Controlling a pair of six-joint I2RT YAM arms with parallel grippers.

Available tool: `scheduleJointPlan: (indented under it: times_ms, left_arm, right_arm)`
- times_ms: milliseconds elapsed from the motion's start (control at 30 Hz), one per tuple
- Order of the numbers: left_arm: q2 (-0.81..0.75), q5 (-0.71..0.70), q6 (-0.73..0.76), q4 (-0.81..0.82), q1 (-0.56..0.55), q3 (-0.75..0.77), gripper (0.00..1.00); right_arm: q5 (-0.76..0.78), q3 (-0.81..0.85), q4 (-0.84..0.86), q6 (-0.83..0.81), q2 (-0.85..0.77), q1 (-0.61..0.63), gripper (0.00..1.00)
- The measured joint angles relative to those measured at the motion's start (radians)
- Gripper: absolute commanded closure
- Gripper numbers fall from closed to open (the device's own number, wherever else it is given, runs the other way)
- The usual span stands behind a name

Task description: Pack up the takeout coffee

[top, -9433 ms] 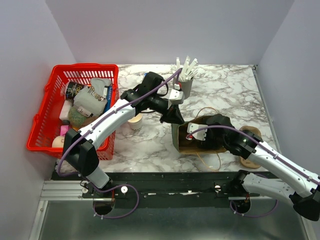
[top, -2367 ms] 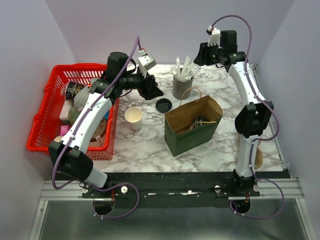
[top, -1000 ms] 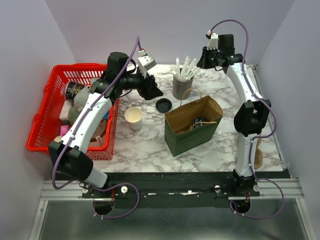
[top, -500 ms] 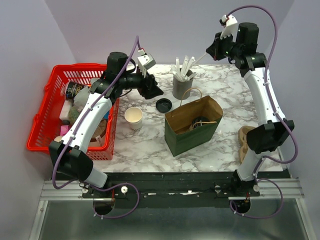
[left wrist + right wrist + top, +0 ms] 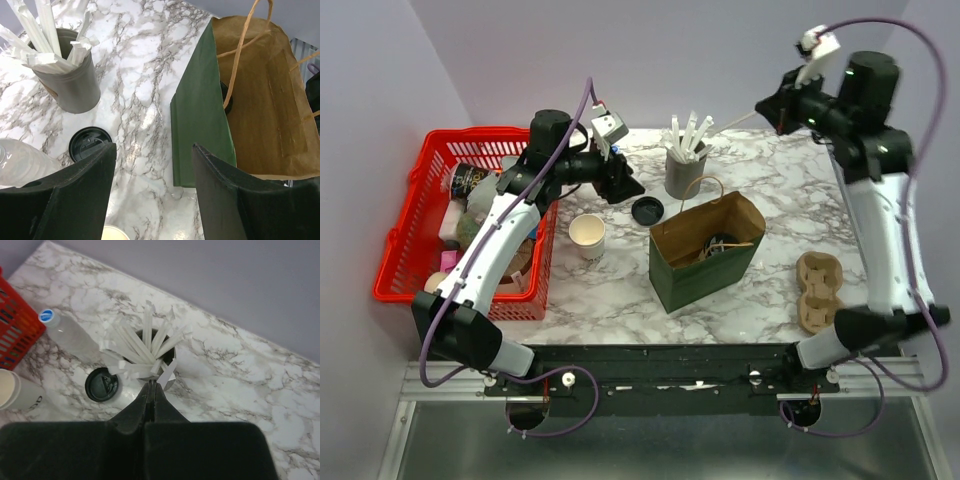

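1. White paper-wrapped stick is pinched in the closed right gripper, up beyond the brown paper bag with a green front.
2. Left gripper hovers empty, jaws apart, left of the bag.
3. Black-lidded cream paper cup seems to sit inside the bag.
4. Likely step: adding extras. Next, bring the stick over the bag's mouth and release it.

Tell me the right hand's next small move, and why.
Probably swing the right hand, shut on a thin white paper-wrapped stick, over the open brown paper bag: the stick looks about clear of the grey cup of sticks, and the bag's mouth faces up.
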Motion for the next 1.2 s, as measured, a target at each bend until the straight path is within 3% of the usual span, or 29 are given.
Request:
scheduleJointPlan:
  times_ms: [167, 400, 667, 933, 967, 1033, 1167, 1200]
  left_arm:
    - [0.004, 0.000, -0.015, 0.011, 0.000, -0.005, 0.30]
    - [0.059, -0.001, -0.027, 0.022, 0.000, 0.035, 0.30]
    - [0.121, -0.028, -0.023, 0.021, 0.000, 0.092, 0.30]
    - [0.122, -0.053, -0.003, 0.019, 0.000, 0.095, 0.30]
    - [0.122, -0.056, 0.000, 0.019, 0.000, 0.095, 0.30]
    - [0.122, -0.063, 0.006, 0.016, 0.000, 0.095, 0.30]
    - [0.119, -0.069, 0.012, 0.012, 0.000, 0.094, 0.30]
    - [0.118, -0.069, 0.012, 0.012, 0.000, 0.094, 0.29]
  right_arm:
    - [-0.093, -0.042, 0.005, 0.000, -0.301, 0.000, 0.99]
    - [-0.244, -0.096, -0.072, -0.008, -0.503, 0.000, 0.99]
    - [-0.451, -0.107, -0.376, -0.135, -0.492, 0.000, 1.00]
    - [-0.493, -0.129, -0.526, -0.246, -0.435, 0.000, 0.99]
    - [-0.493, -0.131, -0.533, -0.256, -0.430, 0.000, 0.96]
    - [-0.493, -0.132, -0.549, -0.275, -0.417, 0.008, 0.77]
    - [-0.490, -0.085, -0.584, -0.319, -0.332, 0.085, 0.52]
    - [-0.490, -0.068, -0.584, -0.321, -0.303, 0.110, 0.36]
